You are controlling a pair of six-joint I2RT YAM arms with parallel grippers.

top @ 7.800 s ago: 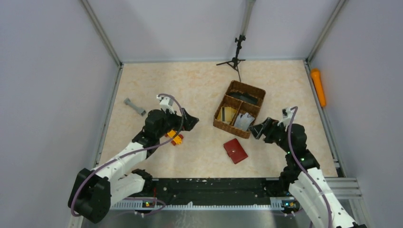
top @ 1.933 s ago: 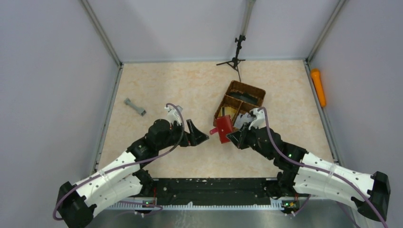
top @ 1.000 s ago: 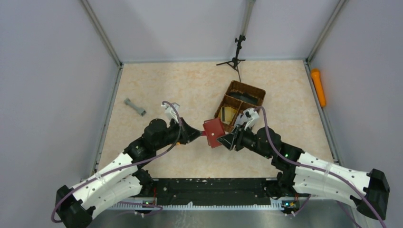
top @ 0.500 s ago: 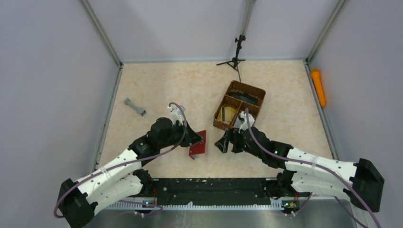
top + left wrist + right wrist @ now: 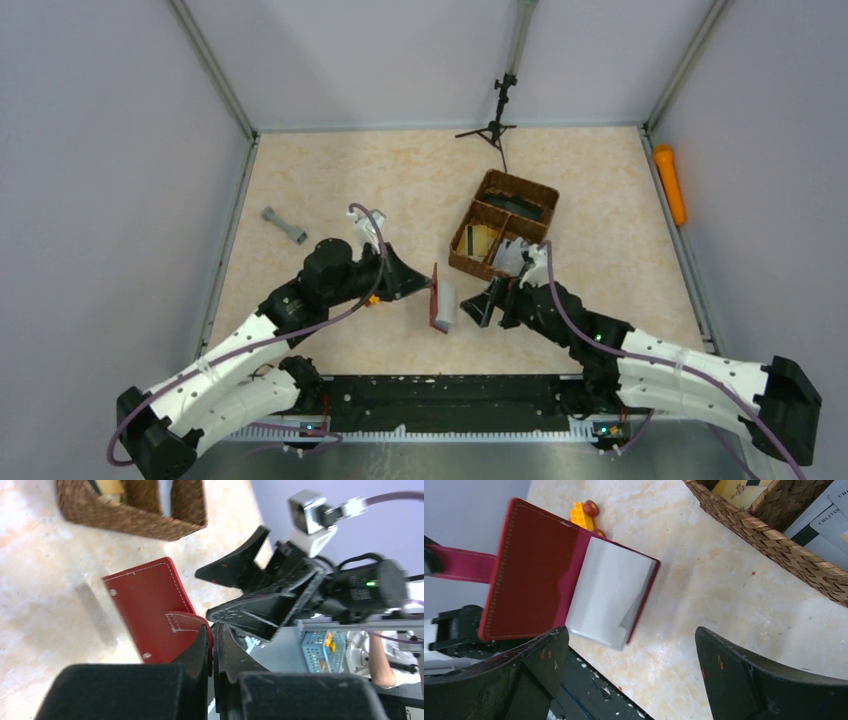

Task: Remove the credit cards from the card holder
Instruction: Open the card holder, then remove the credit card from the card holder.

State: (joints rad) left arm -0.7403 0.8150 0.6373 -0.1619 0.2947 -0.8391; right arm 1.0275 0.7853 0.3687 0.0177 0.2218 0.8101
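Note:
The dark red card holder [image 5: 441, 300] hangs off the table, nearly edge-on in the top view. My left gripper [image 5: 430, 288] is shut on its side tab, and the left wrist view shows the fingers [image 5: 200, 645] pinching that tab below the red cover [image 5: 145, 600]. In the right wrist view the card holder [image 5: 534, 580] hangs unfolded, and a pale grey panel [image 5: 606, 600] covers one half; I cannot tell if it is a card or lining. My right gripper [image 5: 631, 660] stands wide open just right of the holder, touching nothing. Tan-gold [image 5: 739, 487] and grey credit cards [image 5: 824, 527] lie in the basket.
The brown wicker basket [image 5: 490, 268] sits behind the right gripper. An orange toy block [image 5: 585, 512] lies on the table under the left arm. A grey dumbbell-shaped piece [image 5: 284, 225] lies at the left, a small black tripod [image 5: 497, 125] at the back, and an orange cylinder [image 5: 669, 182] past the right rail.
My right gripper has let go of the card holder, opened wide and drawn back to the right. The holder now hangs from my left gripper alone and has turned edge-on, unfolded.

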